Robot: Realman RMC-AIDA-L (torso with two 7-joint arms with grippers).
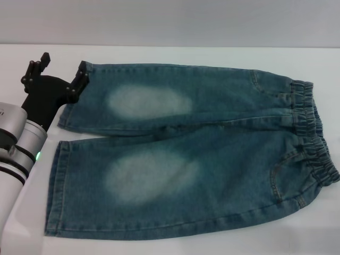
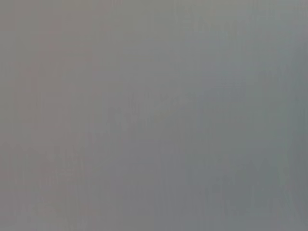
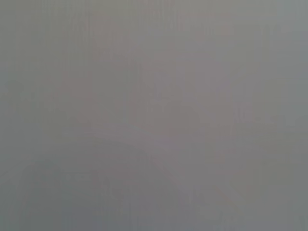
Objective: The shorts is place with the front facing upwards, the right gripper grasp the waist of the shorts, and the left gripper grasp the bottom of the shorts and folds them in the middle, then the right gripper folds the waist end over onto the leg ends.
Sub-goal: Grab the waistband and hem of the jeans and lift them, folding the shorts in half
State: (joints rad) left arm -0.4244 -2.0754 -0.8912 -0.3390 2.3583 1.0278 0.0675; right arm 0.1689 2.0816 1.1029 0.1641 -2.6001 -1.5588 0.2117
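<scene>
The blue denim shorts (image 1: 212, 159) lie flat, front up, on the white table (image 1: 170, 53) in the head view. The puckered waist (image 1: 312, 139) is at the right. The bottom of the shorts, the two leg ends, is at the left: the far hem (image 1: 70, 109) and the near hem (image 1: 53, 187). My left gripper (image 1: 62, 70) is at the far left corner of the far leg, open. One black finger (image 1: 81, 79) lines up with that hem's far corner and the other (image 1: 42, 58) is out over the table. The right gripper is out of view.
My white left arm (image 1: 16, 149) with its green light runs along the table's left side beside the near hem. Both wrist views show only flat grey. The table's far edge meets a grey wall.
</scene>
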